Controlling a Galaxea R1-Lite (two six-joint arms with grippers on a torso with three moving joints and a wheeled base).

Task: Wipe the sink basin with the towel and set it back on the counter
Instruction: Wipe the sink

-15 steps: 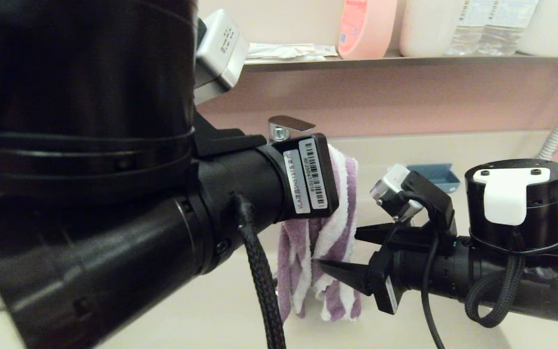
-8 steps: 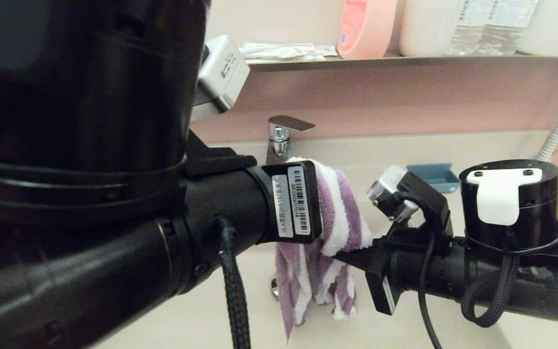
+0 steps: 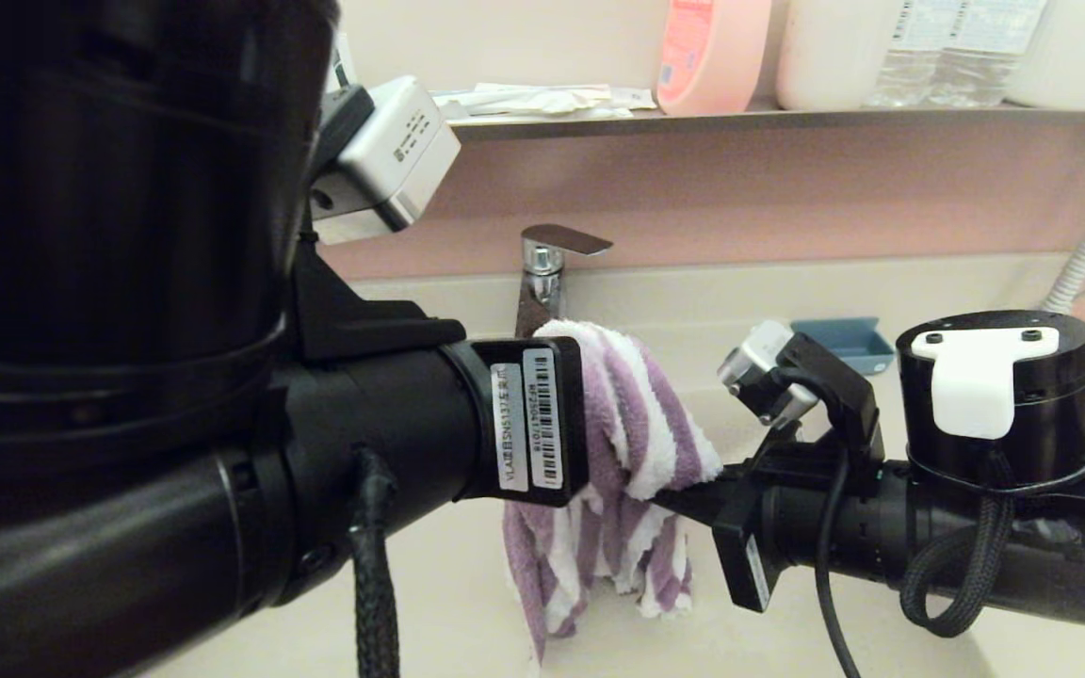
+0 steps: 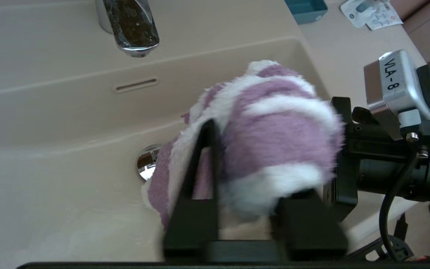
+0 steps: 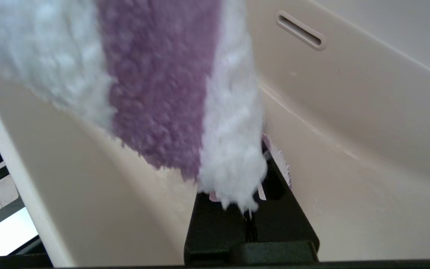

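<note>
Your left arm fills most of the head view and hides the basin's left half, and the left gripper (image 4: pixel 245 186) has its tips buried in cloth; in the left wrist view its two fingers stand spread with the towel (image 3: pixel 618 471) bunched between and over them, so you cannot tell whether they truly pinch it. The right gripper (image 5: pixel 250 209) reaches in from the right, its tips also lost under terry; the right wrist view shows its fingers pressed together on a corner of the towel. The towel hangs in the air between both grippers, above the sink basin (image 4: pixel 50 209), its lower folds dangling toward the floor of the basin; the chrome drain plug (image 4: pixel 146 166) is half covered by it. The faucet (image 3: pixel 547 268) stands on the back ledge; a small blue tray (image 3: pixel 844 341) sits on the counter (image 4: pixel 345 48) to the right; a shelf (image 3: pixel 787 120) above carries bottles, cut off at the frame's top.
</note>
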